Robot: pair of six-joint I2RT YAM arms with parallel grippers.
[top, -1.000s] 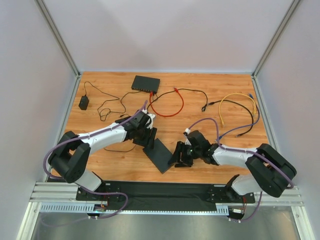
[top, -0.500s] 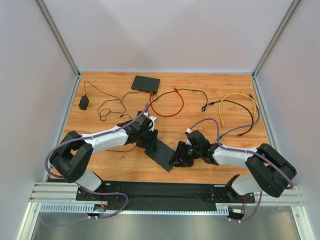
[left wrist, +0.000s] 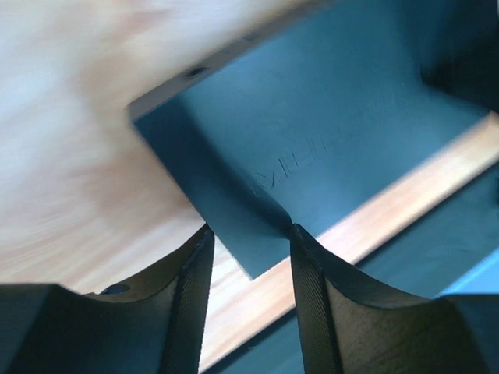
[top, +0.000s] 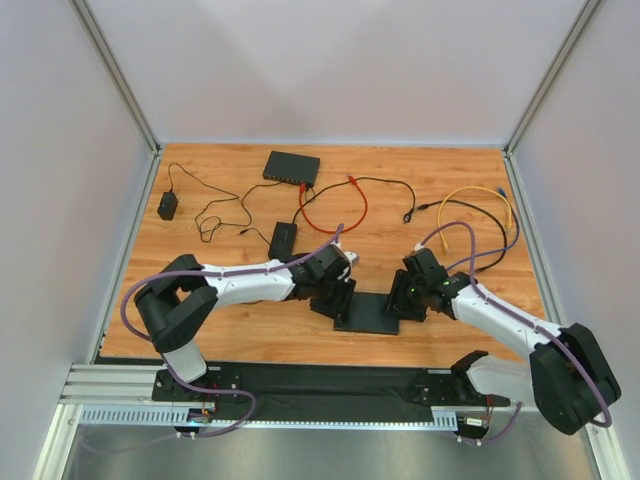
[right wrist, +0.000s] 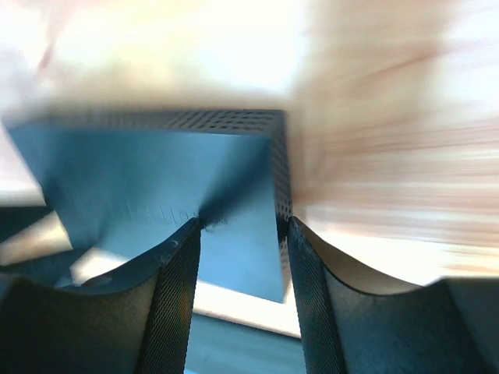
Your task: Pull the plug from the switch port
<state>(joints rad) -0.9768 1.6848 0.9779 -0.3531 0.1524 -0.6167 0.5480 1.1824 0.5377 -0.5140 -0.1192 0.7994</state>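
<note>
Wooden desk point(top: 390, 165), both arms low over a flat black slab point(top: 372, 312).
Left tool point(left wrist: 251, 234) clamps one corner, right tool point(right wrist: 240, 226) grips the opposite end; small black switch box point(top: 291, 167) sits far back, red looped cable point(top: 365, 203) beside it.

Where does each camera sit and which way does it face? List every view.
Top external: above and behind the bases, looking down on the wooden table; left arm and right arm show whole.
Left wrist: on the left arm's wrist, looking along the left gripper at a flat black box; only its fingers show.
Right wrist: on the right arm's wrist, looking along the right gripper at the box's perforated side; only its fingers show.
Shared: all three show that box, a gripper clamped on each end.
</note>
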